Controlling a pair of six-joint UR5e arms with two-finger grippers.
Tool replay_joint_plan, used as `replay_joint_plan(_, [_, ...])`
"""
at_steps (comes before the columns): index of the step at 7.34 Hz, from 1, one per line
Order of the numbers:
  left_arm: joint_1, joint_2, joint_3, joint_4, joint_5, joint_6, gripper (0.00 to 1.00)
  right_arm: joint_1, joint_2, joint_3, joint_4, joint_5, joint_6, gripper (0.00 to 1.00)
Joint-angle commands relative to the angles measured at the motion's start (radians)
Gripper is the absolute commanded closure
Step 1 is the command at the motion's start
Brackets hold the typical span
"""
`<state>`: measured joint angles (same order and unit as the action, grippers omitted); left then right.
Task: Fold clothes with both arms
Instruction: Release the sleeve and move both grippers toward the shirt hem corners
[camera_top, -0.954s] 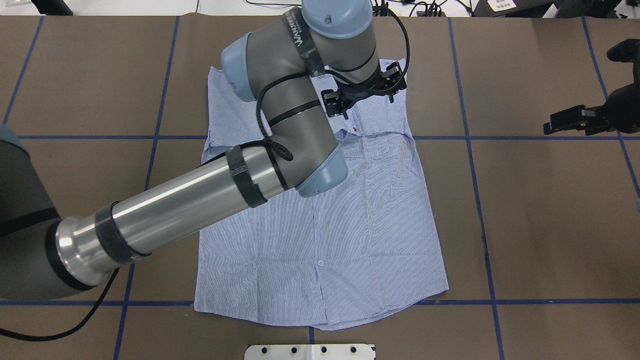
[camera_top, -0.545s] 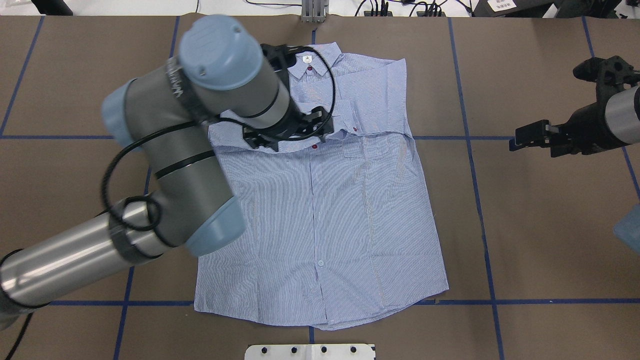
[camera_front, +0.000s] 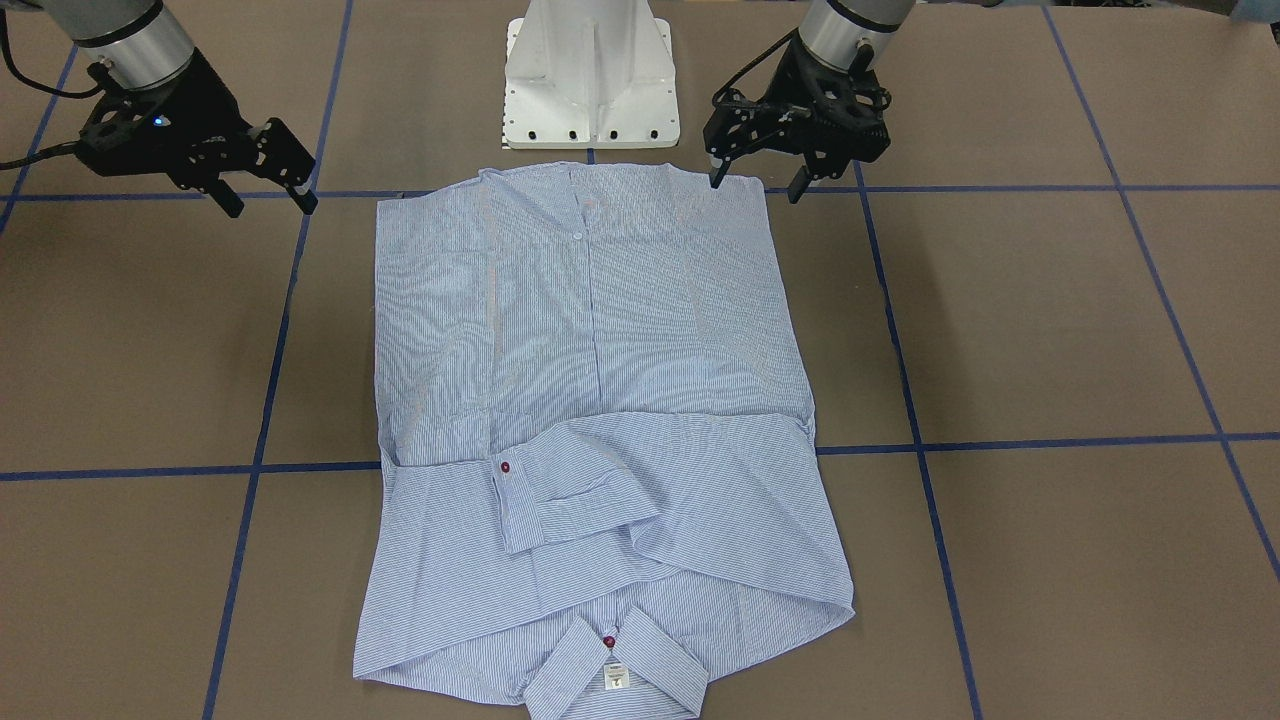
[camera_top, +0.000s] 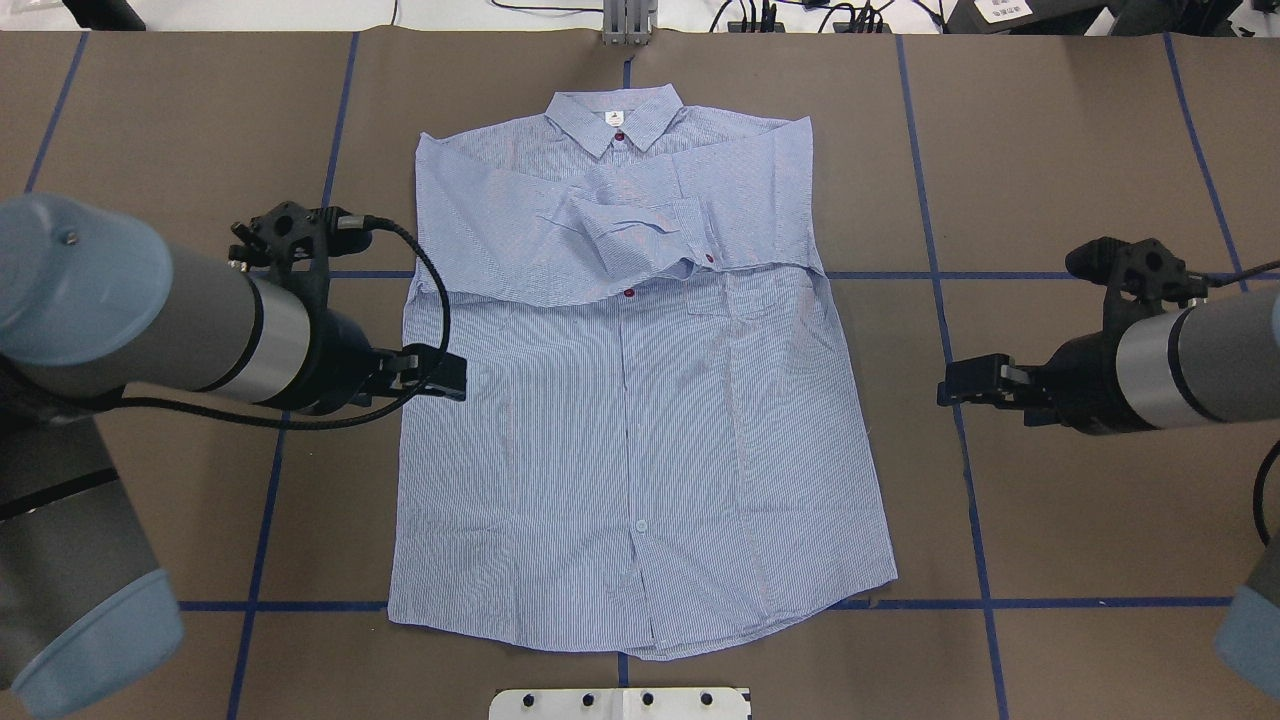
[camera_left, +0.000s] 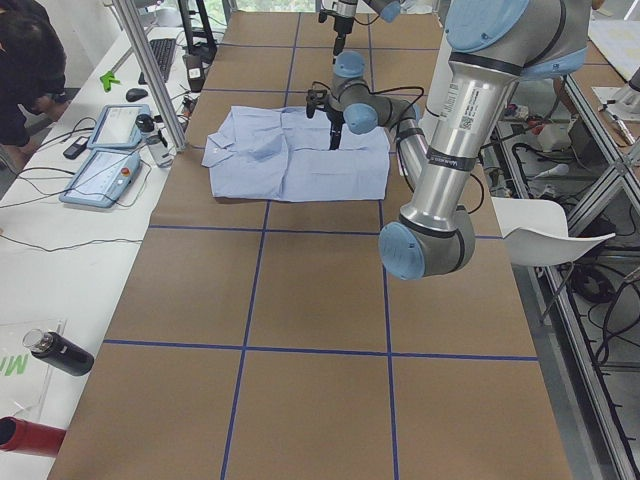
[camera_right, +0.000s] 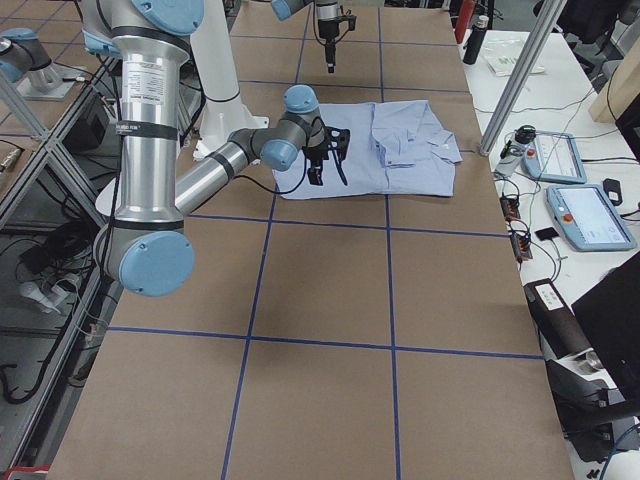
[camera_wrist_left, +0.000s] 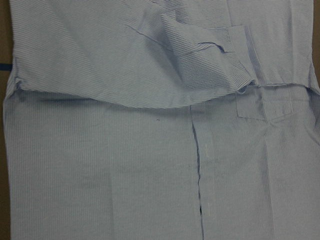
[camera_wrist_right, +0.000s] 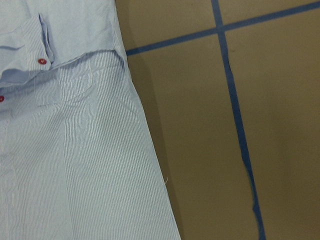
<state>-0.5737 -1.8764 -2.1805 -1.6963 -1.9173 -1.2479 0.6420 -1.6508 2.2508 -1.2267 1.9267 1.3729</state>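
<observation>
From across, the soft, finely striped shirt (camera_front: 600, 330) lies flat in the middle of the tabletop (camera_front: 1050, 320), a matte brown surface gridded with blue tape (camera_front: 1000, 441). Its sleeves (camera_front: 570, 490) are folded over the chest. The left tool (camera_front: 755, 183) and right tool (camera_front: 268, 200) flank it, black prongs spread. Overhead, its pointed collar (camera_top: 615, 120) lies farthest from the white pedestal (camera_top: 620, 703).

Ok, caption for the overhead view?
Long-sleeved shirt laid flat, sleeves folded across chest; left arm and right arm flank it, empty-handed.
</observation>
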Motion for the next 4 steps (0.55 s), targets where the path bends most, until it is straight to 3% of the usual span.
replay_joint_plan(1, [0.086,0.22,-0.044,-0.198,0.087,-0.049,0.0,-0.176,-0.05,0.068,-0.005,-0.156,0.119,0.0])
replay_joint_plan(2, [0.162,0.325,-0.041,-0.327,0.16,-0.108,0.0,-0.244,-0.053,0.07,-0.013,-0.225,0.156,0.0])
replay_joint_plan(4, [0.302,0.355,0.004,-0.381,0.289,-0.303,0.0,-0.266,-0.063,0.069,-0.013,-0.252,0.158,0.0])
